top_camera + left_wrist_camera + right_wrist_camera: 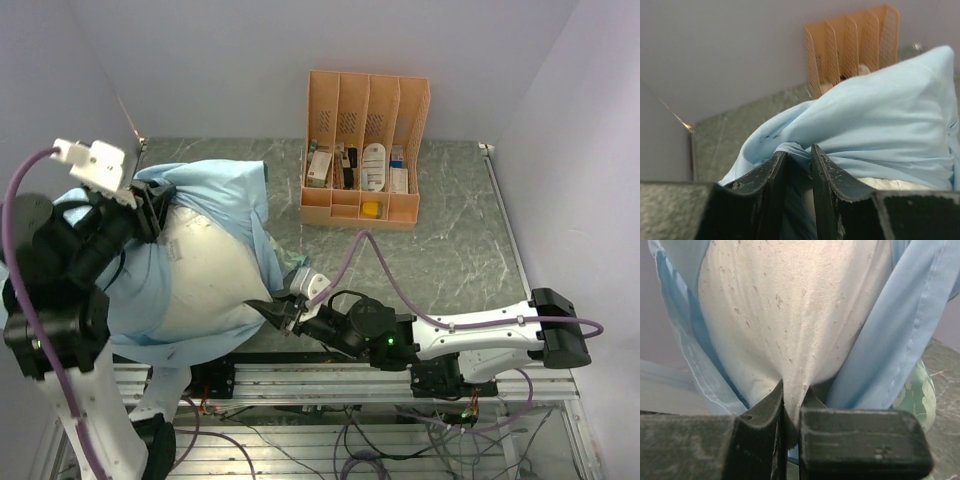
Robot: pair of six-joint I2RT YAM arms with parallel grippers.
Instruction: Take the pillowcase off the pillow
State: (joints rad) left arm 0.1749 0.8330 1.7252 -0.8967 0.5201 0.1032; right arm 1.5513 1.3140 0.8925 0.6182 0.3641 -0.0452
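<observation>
The pillow (215, 275) is off-white and speckled, its near end bare at the table's left. The pillowcase (225, 195) shows its light blue face, bunched over the pillow's far part and sides. My left gripper (152, 212) is part open around a fold of the pillowcase (799, 152) at the far left. My right gripper (283, 315) is shut on the pillow's near corner (792, 390). A bit of the mint-green patterned face (914, 390) shows at the right of the right wrist view.
An orange file rack (365, 150) with small items stands at the back middle; it also shows in the left wrist view (852, 45). The walls close in at left, back and right. Metal rails and cables run along the near edge (340, 385).
</observation>
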